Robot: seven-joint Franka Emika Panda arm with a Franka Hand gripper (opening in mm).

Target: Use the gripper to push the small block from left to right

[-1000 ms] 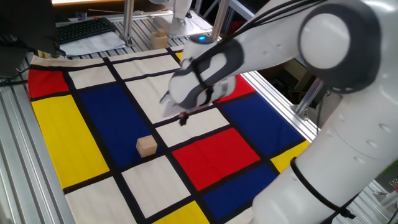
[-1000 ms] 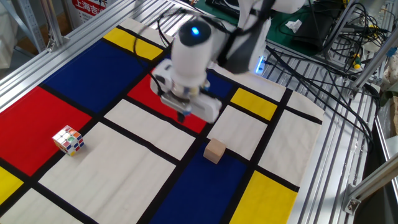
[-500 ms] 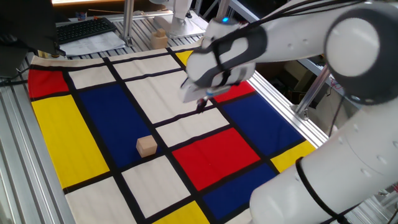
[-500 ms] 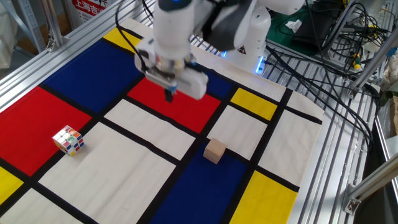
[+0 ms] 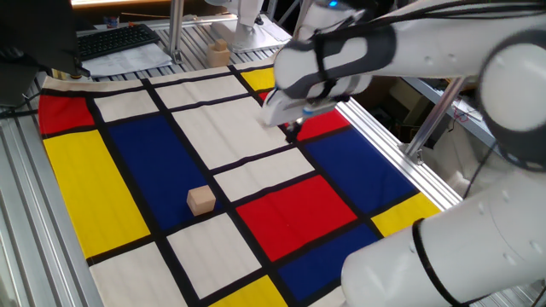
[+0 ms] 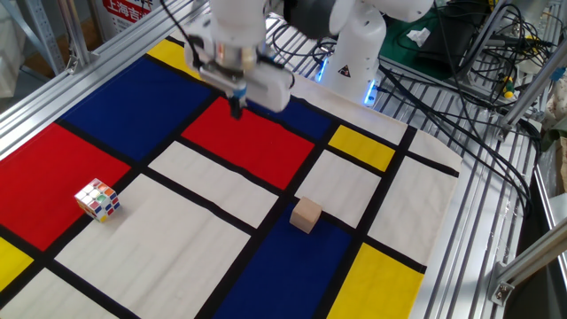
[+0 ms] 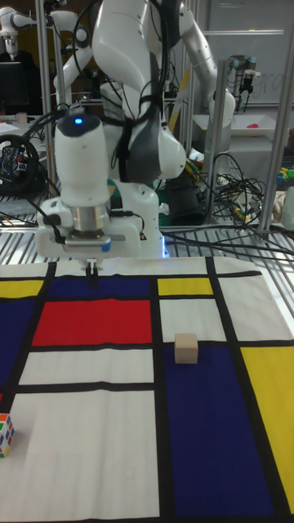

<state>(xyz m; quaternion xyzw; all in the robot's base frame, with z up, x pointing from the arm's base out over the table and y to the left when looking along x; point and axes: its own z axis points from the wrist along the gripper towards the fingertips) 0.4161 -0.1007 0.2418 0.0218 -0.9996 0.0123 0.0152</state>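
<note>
The small block [image 5: 201, 200] [image 6: 306, 214] [image 7: 186, 348] is a plain tan wooden cube. It rests on the colour-panel mat, where a blue patch meets a white one. My gripper [image 5: 291, 130] [image 6: 236, 108] [image 7: 92, 275] hangs from the glossy white arm, well away from the block. It hovers over the far edge of the red patch, toward the robot base. Its short black fingers are pressed together into a single tip with nothing between them. A wide stretch of mat separates it from the block.
A multicoloured puzzle cube [image 6: 97, 199] [image 7: 5, 435] sits on a white panel near the mat's edge. Aluminium rails [image 6: 461, 204] border the mat, with cables [image 6: 496, 80] beyond. A keyboard [image 5: 119, 40] and another wooden block [image 5: 220, 53] lie behind the mat.
The gripper has swung away from the small block, across the red patch toward the robot base. The block and the puzzle cube have stayed where they were.
</note>
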